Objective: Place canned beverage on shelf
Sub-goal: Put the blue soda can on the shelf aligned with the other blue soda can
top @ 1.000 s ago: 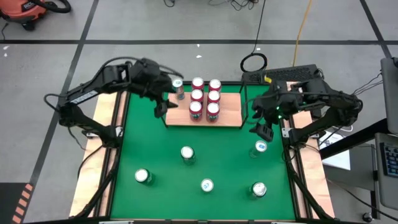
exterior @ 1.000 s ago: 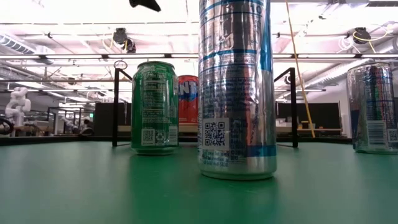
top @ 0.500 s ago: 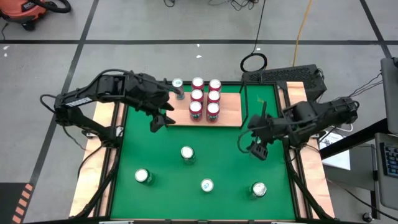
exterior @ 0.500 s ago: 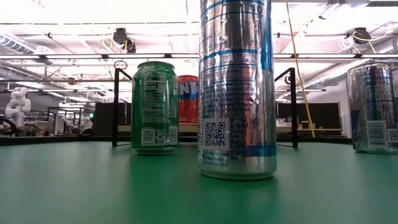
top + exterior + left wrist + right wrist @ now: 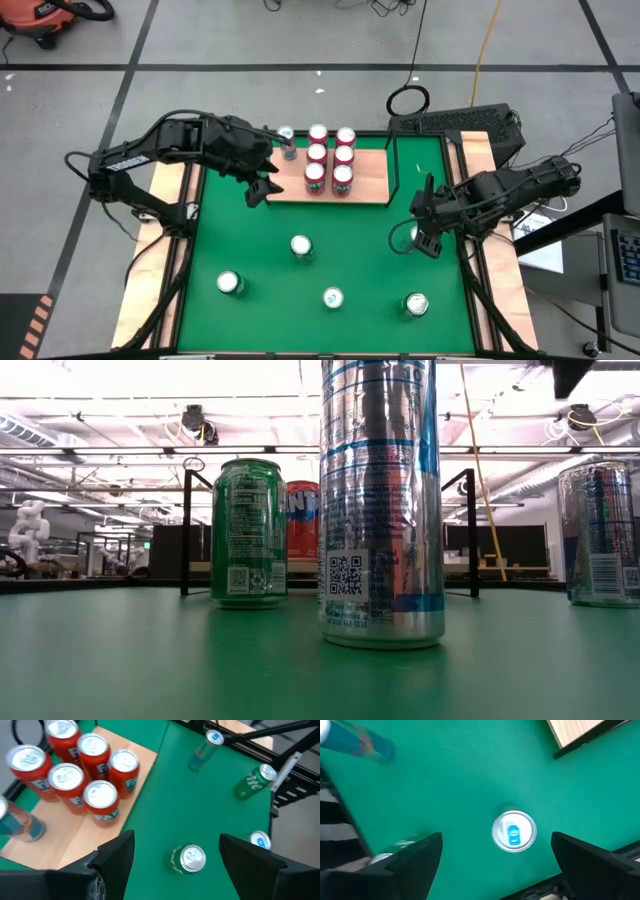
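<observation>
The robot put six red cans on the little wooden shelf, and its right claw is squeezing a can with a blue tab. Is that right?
Not quite. The six red cans are on the shelf, but the right gripper isn't squeezing anything. The right wrist view shows it open, hovering above the blue-tabbed can, which stands free on the green mat.

Two dark jointed arms (image 5: 165, 145), seemingly black, wide-fingered claws.

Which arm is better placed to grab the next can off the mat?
Right. Its open pincer hangs directly above the blue-tabbed can on the green mat. The left pincer sits by the shelf, over no loose can.
</observation>
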Available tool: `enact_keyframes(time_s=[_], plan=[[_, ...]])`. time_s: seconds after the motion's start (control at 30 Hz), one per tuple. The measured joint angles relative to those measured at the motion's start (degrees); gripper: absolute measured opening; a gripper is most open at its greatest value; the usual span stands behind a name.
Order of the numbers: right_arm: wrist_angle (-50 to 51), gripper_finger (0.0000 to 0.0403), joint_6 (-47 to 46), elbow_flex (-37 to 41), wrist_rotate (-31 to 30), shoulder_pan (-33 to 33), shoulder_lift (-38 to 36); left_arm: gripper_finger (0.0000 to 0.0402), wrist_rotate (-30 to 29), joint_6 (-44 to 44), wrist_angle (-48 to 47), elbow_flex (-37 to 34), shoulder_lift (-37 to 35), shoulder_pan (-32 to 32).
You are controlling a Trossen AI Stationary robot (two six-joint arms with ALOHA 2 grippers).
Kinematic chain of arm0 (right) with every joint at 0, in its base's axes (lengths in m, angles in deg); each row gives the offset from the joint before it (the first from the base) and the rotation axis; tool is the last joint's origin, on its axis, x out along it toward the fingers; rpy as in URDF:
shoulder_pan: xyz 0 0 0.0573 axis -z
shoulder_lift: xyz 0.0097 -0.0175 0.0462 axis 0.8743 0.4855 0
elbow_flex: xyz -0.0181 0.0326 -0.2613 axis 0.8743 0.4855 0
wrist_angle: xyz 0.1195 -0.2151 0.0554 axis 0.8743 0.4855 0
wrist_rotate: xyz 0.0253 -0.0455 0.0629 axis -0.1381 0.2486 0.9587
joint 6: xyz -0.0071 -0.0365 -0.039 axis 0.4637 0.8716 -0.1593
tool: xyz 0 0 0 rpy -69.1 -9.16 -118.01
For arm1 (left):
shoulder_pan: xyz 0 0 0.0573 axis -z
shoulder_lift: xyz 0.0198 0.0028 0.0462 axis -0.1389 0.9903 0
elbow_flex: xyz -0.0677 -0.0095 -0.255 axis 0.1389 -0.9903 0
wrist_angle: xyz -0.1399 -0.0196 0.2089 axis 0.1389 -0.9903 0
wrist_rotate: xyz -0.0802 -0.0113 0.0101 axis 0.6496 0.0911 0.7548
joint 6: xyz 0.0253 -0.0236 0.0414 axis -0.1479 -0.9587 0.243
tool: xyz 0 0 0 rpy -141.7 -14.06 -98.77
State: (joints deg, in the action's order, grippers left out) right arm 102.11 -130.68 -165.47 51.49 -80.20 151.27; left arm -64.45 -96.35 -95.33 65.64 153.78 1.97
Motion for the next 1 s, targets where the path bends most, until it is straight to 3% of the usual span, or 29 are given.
enact_keyframes(time_s=[0.13, 0.43, 1.0], plan=[[-4.6, 0.0366, 4.8, 7.2, -0.2, 0.0, -3.1, 0.029, 0.9, -0.1, 0.0, 0.0, 0.0, 0.1], [-14.3, 0.0366, 5.9, 19.3, 0.7, 0.0, -7.1, 0.029, 0.9, -0.1, -0.1, 0.0, 0.0, 0.1], [-15.3, 0.0366, 21.6, 20.8, 1.6, 0.0, -7.1, 0.029, 0.5, -2.1, -0.1, 0.0, 0.0, 0.0]])
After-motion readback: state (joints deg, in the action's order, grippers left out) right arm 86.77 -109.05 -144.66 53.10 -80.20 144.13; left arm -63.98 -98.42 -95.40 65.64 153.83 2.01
